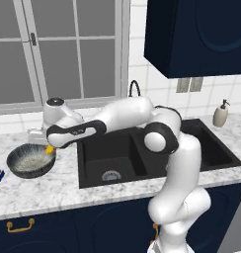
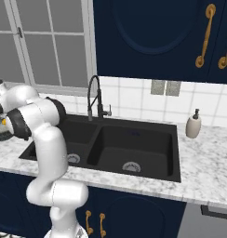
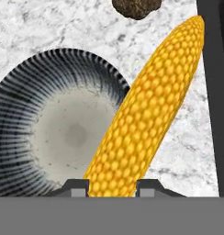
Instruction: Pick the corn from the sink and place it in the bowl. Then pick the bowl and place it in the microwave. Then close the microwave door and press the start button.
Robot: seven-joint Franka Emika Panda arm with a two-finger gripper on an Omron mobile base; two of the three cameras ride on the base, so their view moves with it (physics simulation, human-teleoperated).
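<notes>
My gripper (image 1: 49, 147) is shut on the corn (image 3: 146, 114), a yellow cob held lengthwise between the fingertips (image 3: 77, 188). It hangs over the right rim of the bowl (image 1: 28, 163), which stands on the counter left of the sink (image 1: 142, 153). In the hand view the bowl (image 3: 22, 105) lies below and left of the cob, striped outside and pale and bare inside. The corn (image 1: 50, 148) shows as a small yellow spot at the hand. The microwave and its door are out of view.
A small brown lump (image 3: 136, 7) lies on the marble counter beyond the bowl. The sink's black edge (image 3: 219, 92) runs close on the right. A black faucet (image 2: 93, 97) and a soap dispenser (image 2: 193, 124) stand behind the sink. Dark cabinets (image 1: 196, 34) hang overhead.
</notes>
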